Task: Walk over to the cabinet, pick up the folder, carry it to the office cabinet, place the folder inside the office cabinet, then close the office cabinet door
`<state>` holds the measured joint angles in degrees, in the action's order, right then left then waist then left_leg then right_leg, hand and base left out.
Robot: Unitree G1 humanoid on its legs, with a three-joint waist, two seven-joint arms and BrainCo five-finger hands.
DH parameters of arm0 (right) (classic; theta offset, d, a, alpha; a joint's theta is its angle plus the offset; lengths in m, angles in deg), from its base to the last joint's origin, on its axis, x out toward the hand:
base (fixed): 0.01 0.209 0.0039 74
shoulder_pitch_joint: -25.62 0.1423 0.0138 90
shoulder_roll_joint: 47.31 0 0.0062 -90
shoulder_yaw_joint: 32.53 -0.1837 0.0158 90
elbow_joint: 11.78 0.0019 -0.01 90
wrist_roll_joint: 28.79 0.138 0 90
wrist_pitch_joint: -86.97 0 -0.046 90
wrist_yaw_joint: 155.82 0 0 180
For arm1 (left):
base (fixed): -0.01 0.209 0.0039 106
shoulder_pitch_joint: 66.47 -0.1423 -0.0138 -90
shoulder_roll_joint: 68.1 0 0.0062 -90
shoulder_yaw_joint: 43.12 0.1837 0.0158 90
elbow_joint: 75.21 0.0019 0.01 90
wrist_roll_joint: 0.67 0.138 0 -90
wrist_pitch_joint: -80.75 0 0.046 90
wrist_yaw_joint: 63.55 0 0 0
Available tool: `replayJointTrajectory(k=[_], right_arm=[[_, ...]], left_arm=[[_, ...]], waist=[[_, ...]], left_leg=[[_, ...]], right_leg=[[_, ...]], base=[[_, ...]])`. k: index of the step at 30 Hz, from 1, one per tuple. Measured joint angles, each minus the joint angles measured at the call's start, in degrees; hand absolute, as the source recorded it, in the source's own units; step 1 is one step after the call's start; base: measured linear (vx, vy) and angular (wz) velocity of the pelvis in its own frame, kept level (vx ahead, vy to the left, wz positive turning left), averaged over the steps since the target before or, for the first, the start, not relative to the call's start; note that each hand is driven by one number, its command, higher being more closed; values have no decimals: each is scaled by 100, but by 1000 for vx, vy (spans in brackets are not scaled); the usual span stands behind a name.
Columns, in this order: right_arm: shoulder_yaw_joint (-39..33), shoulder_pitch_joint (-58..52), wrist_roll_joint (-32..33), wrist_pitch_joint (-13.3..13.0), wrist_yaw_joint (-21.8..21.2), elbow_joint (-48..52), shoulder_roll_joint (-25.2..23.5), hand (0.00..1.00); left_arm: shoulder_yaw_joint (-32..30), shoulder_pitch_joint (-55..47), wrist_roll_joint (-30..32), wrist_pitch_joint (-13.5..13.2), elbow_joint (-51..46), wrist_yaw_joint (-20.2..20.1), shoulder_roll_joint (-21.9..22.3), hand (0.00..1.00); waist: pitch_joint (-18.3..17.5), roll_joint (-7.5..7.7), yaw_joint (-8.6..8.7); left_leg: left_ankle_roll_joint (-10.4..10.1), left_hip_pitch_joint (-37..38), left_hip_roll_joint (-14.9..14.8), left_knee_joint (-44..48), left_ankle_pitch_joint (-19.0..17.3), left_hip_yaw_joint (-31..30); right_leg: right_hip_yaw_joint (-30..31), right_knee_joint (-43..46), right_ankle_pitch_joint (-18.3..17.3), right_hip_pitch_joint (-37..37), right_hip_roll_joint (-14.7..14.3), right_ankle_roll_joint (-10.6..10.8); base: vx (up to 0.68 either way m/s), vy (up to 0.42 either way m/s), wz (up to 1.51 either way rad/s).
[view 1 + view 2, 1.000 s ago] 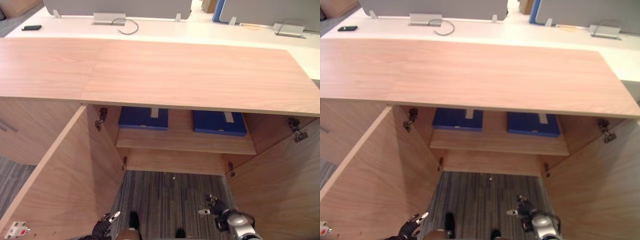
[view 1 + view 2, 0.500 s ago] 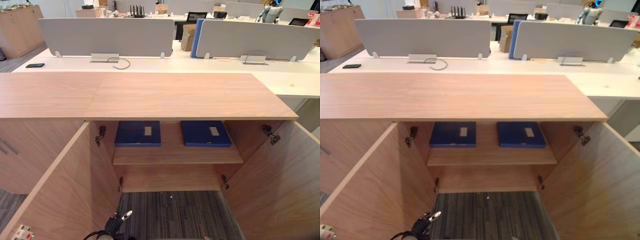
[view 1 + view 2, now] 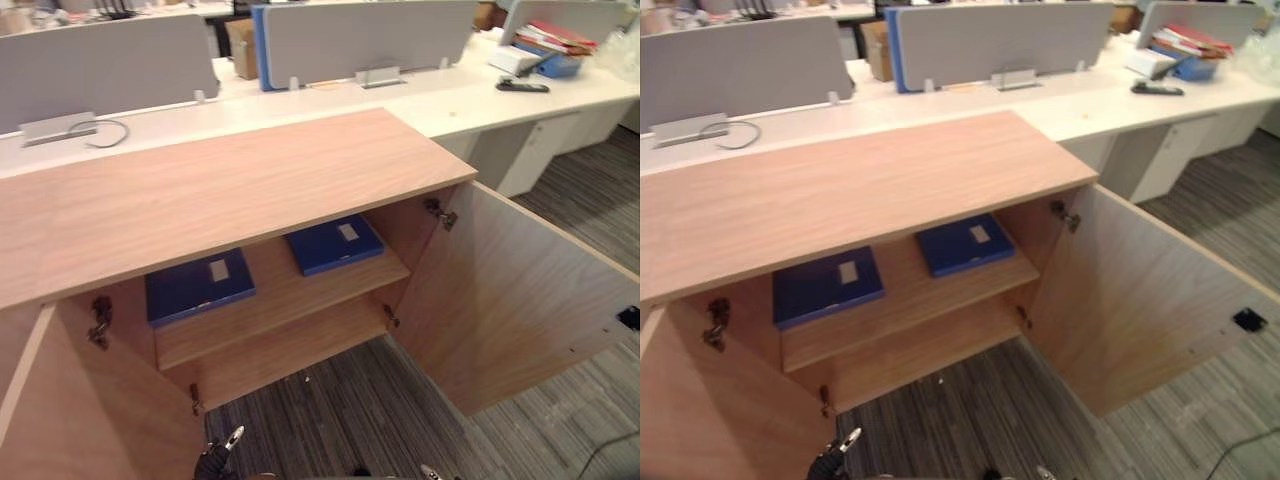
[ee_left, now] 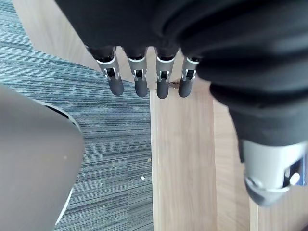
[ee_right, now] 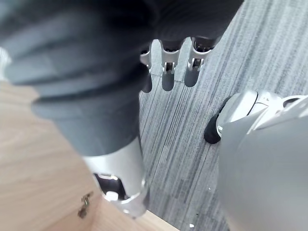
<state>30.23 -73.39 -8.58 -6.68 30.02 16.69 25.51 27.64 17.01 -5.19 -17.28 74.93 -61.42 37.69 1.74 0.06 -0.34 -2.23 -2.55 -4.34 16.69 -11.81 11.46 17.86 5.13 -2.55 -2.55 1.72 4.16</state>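
Blue folder (image 3: 198,285) lies flat on shelf (image 3: 280,300), centre left of frame; second folder (image 3: 334,243) just right of it. Your left hand (image 4: 139,82) and right hand (image 5: 167,77): fingers straight, holding nothing. Careful: flat folder may slide back from fingers; arm may bump open door (image 3: 500,290).

Nothing legible shows anywhere. The left folder (image 3: 195,292) on the cabinet shelf (image 3: 275,300) bears a small pale label (image 3: 219,270), as does the right folder (image 3: 328,250). Any print on these 2 labels is too small to read.
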Motion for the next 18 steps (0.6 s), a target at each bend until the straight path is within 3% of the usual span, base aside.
replayJointTrajectory(k=[6, 7, 9, 10, 11, 12, 14, 15, 16, 17, 18], right_arm=[[-284, -66, 634, -124, 118, 105, -148, 0], [-167, -53, 730, -135, 158, 403, -161, 0], [104, -8, 774, -158, 288, 1000, -248, 0], [169, -14, 718, -175, 420, 1304, -291, 0], [169, 1, 563, -178, 545, 1518, -304, 0], [153, 24, 304, -173, 753, 1770, -303, 0], [148, 41, 57, -174, 1052, 2323, -291, 0], [150, 104, -93, -179, 1197, 2647, -271, 0], [150, 154, -142, -181, 1237, 2717, -250, 0], [125, 215, -182, -184, 1265, 2722, -232, 0], [-4, 395, -285, -180, 1307, 2709, -82, 0]], left_arm=[[3, 34, 26, -5, -6, 25, 52, 0], [0, 83, 23, -6, -13, 37, 91, 0], [3, 51, 10, -14, -157, 79, 139, 0], [9, 47, -4, -21, -320, 89, 222, 0], [34, 55, -11, -39, -476, 114, 295, 0], [103, 54, -22, -67, -588, 149, 374, 0], [242, 18, -58, -72, -573, 204, 391, 0], [291, -164, -63, -75, -603, 243, 376, 0], [349, -268, -72, -89, -644, 257, 315, 0], [345, -326, -132, -116, -669, 263, 199, 0], [401, -314, -166, -79, -515, 265, 115, 0]], waist=[[15, -46, -13], [134, -115, -38], [203, -158, -84], [277, -261, -90], [328, -316, -93], [376, -349, -91], [396, -443, -81], [370, -417, -71], [331, -336, -81], [301, -224, -104], [228, -257, -151]], left_leg=[[-24, 628, -134, -468, 12, 553], [-36, 766, -238, -429, -11, 835], [-28, 750, -416, -172, -34, 1221], [-23, 776, -532, -85, -37, 1290], [-3, 831, -580, -11, -61, 1310], [0, 939, -598, 15, -81, 1365], [-61, 979, -818, 236, -240, 1436], [-211, 1005, -948, 379, -411, 1493], [-319, 1021, -905, 400, -494, 1484], [-395, 1044, -854, 355, -539, 1429], [-356, 1063, -840, 107, -443, 1346]], right_leg=[[152, -14, 87, 83, -243, 27], [203, 244, 122, -40, -411, 41], [-5, 703, 209, -338, -544, 161], [-381, 908, 175, -478, -567, 203], [-1086, 1246, 38, -639, -427, 59], [-2048, 1882, -242, -754, 49, -197], [-2940, 2869, -410, -883, 918, -471], [-3212, 3070, -321, -881, 1485, -523], [-3232, 2934, 169, -887, 1683, -699], [-3157, 2815, 351, -889, 1746, -519], [-3231, 2531, 93, -804, 1614, -304]], base=[[185, -1, -64], [112, -50, -123], [48, -82, -124], [3, -116, -71], [-12, -90, -57], [2, -15, -24], [50, -61, -1], [63, -121, -8], [95, -202, -24], [112, -269, -46], [137, -324, -62]])
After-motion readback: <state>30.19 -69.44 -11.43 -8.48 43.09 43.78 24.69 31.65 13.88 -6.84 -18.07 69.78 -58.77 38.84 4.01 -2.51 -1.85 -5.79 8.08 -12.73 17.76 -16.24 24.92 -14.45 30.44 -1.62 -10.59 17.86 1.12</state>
